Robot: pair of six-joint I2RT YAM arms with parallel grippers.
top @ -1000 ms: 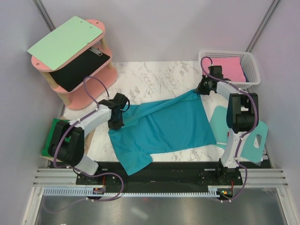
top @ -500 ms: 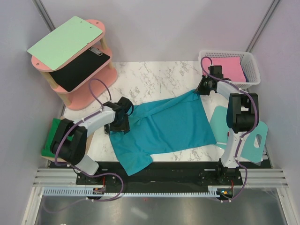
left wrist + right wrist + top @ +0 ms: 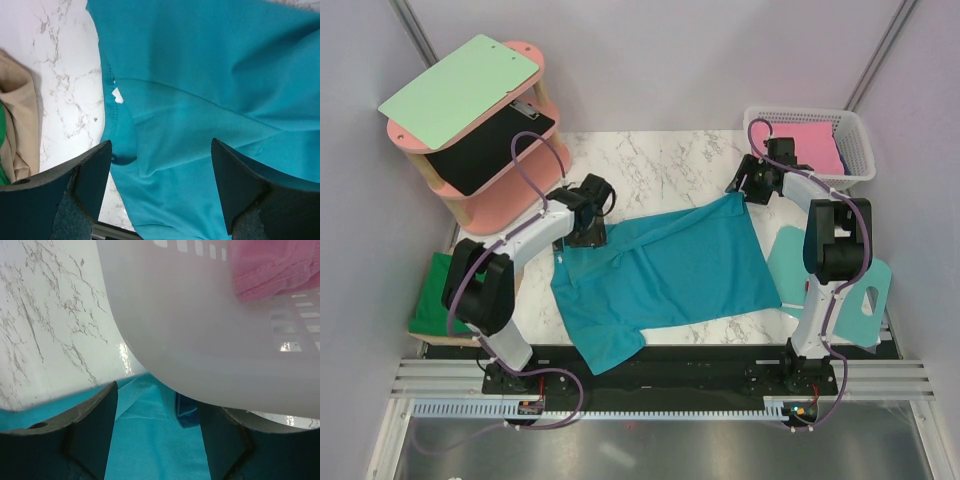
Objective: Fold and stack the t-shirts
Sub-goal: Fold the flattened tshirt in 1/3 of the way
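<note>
The teal-blue t-shirt (image 3: pixel 665 272) lies spread across the marble table (image 3: pixel 650 165), one sleeve hanging over the near edge. My left gripper (image 3: pixel 582 238) hovers open over its left edge. In the left wrist view the left gripper (image 3: pixel 160 192) has wide-apart jaws with only flat shirt cloth (image 3: pixel 200 90) below. My right gripper (image 3: pixel 741 184) is open above the shirt's far right corner. That corner (image 3: pixel 150 440) lies loose between the parted right gripper (image 3: pixel 157 437) jaws. A dark green t-shirt (image 3: pixel 432 305) sits folded on a folded tan cloth at the left.
A white basket (image 3: pixel 855 150) holding pink cloth (image 3: pixel 815 148) stands at the back right, close above the right gripper (image 3: pixel 200 340). A pink shelf (image 3: pixel 510 190) carries a mint-green clipboard (image 3: pixel 460 90) at back left. A teal plastic board (image 3: pixel 855 295) lies at the right edge.
Both grippers have opened and let go of the teal shirt. The left arm has swung toward the back of the table, and the shirt's left edge now lies flat.
</note>
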